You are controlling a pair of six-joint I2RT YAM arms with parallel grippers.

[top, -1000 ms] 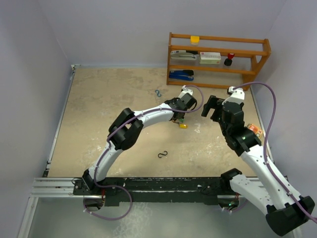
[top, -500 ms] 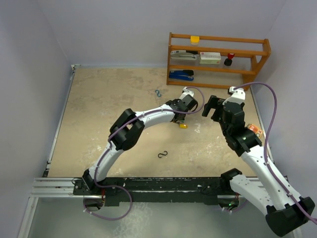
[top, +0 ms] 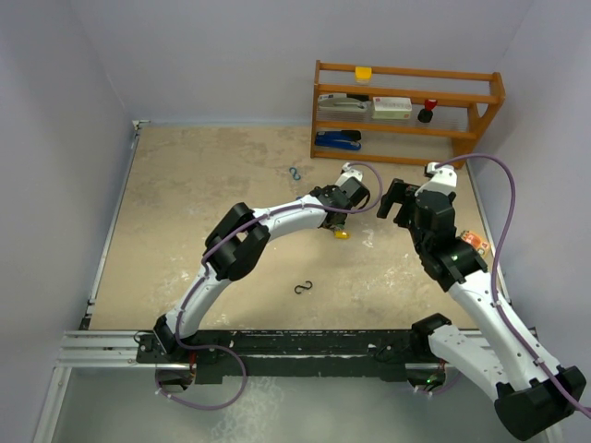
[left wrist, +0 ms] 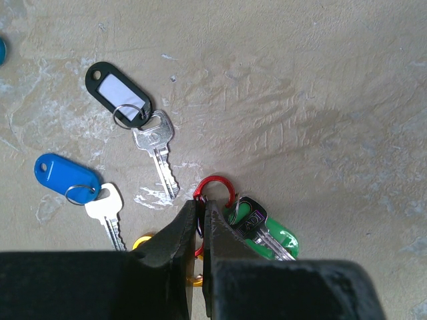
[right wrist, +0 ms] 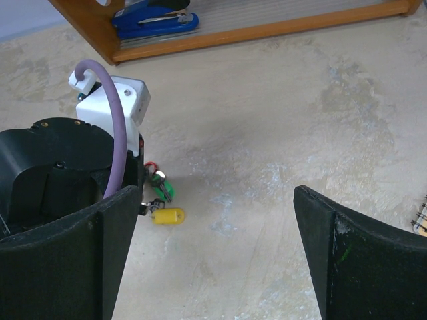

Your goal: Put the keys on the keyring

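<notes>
Left gripper (left wrist: 201, 208) is being shown clamped on the red keyring (left wrist: 215, 189), whose lower part is being hidden between the fingers. A green-tagged key (left wrist: 267, 233) is lying against that ring; whether it is threaded on cannot be told. A yellow tag (left wrist: 142, 241) is being cut off by the left finger, and its key is not being shown. The black-tagged key (left wrist: 120, 97) and the blue-tagged key (left wrist: 63, 175) are lying apart from the ring, each on its own small split ring. Right gripper (right wrist: 213, 193) is being held wide open above the table (top: 203, 203), with nothing between its fingers. From above, most of the keys are being masked by the left arm. The tabletop is being shown as beige, mottled and scuffed white, and enclosed by pale lilac walls. A wooden shelf (top: 406, 101) bearing a blue stapler (top: 337, 140) is standing at the far edge, and a black S-hook (top: 304, 289) and a bluish S-hook (top: 295, 173) are lying on the surface.
</notes>
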